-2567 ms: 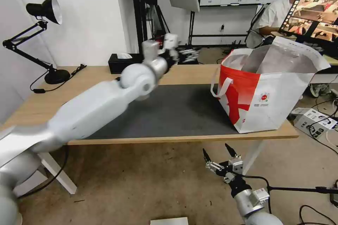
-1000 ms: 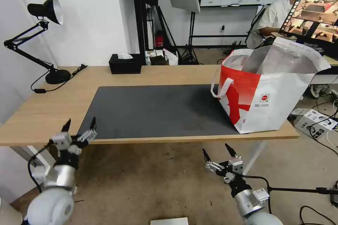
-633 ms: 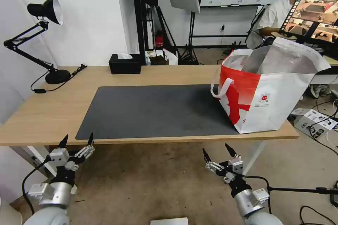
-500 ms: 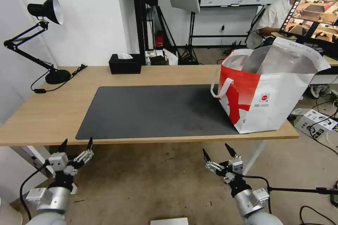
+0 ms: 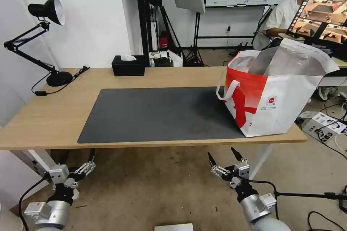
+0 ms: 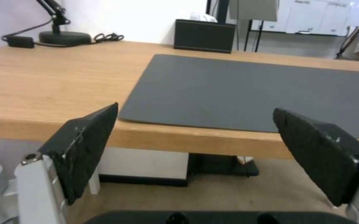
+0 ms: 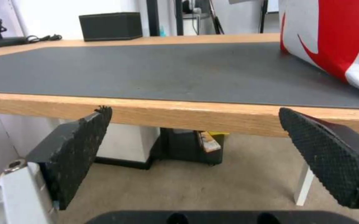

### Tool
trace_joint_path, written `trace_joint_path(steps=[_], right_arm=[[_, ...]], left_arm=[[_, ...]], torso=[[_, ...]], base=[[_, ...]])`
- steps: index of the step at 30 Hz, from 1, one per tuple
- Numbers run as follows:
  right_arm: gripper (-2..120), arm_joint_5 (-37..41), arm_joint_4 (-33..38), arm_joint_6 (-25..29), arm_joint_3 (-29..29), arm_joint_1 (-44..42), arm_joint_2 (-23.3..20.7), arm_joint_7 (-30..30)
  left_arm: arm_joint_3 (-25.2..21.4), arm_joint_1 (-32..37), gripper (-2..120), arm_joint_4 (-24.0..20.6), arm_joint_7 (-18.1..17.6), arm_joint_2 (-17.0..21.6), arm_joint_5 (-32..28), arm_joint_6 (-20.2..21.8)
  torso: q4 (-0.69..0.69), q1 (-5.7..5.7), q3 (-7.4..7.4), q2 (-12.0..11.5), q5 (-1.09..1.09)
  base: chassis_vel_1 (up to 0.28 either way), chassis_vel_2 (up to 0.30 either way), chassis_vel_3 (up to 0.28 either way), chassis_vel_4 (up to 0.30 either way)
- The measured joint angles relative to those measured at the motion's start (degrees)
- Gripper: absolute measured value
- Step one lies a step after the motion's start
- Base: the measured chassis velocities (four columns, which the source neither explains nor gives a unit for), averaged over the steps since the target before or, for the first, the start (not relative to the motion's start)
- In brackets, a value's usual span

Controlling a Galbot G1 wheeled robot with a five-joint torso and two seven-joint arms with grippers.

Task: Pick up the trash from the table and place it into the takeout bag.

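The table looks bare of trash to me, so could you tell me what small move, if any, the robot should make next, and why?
Probably none: hold both arms parked. The grey mat carries no trash, the takeout bag stands at the table end, and the left gripper and right gripper hang open below the table edge.
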Motion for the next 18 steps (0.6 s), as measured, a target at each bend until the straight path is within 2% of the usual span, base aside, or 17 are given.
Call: trace_joint_path(steps=[18], right_arm=[[100,0.00,0.00,0.00,0.00,0.00,0.00,0.00]], left_arm=[[0.66,-0.38,100,0.01,0.01,0.07,-0.03,-0.04]], torso=[[0.00,0.00,0.00,0.00,0.00]], base=[[0.000,0.000,0.000,0.000]])
